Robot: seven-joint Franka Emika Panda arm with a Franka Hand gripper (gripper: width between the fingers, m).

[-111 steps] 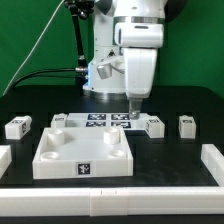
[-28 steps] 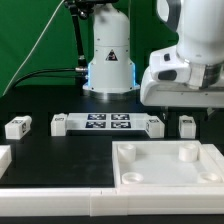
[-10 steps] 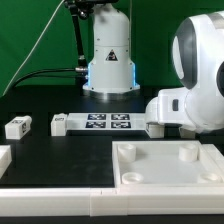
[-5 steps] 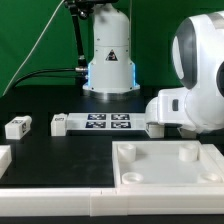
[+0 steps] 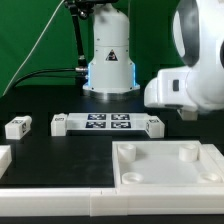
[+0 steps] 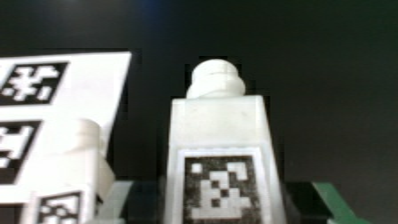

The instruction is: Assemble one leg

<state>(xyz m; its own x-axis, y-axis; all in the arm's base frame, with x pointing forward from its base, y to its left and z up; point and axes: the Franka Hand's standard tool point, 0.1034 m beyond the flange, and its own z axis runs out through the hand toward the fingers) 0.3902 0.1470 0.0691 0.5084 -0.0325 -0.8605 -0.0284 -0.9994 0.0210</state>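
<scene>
In the wrist view a white leg (image 6: 217,130) with a round peg on its end and a black-and-white tag on its face sits between my fingers. My gripper (image 6: 217,215) is shut on it. In the exterior view the hand hangs at the right above the table, and the gripper (image 5: 186,112) is mostly hidden under it. Other legs stand on the table: one at the far left (image 5: 17,127), one at each end of the marker board (image 5: 58,124) (image 5: 153,125). One of them shows beside the held leg (image 6: 80,150).
The marker board (image 5: 105,123) lies mid-table and also shows in the wrist view (image 6: 63,90). The large white tray-like top (image 5: 165,180) with round sockets lies front right. White rails run along the front edge (image 5: 60,205) and the left (image 5: 3,157). The arm's base (image 5: 110,60) stands behind.
The hand has risen from the table at the exterior view's right. The leg that stood there earlier no longer shows on the table.
</scene>
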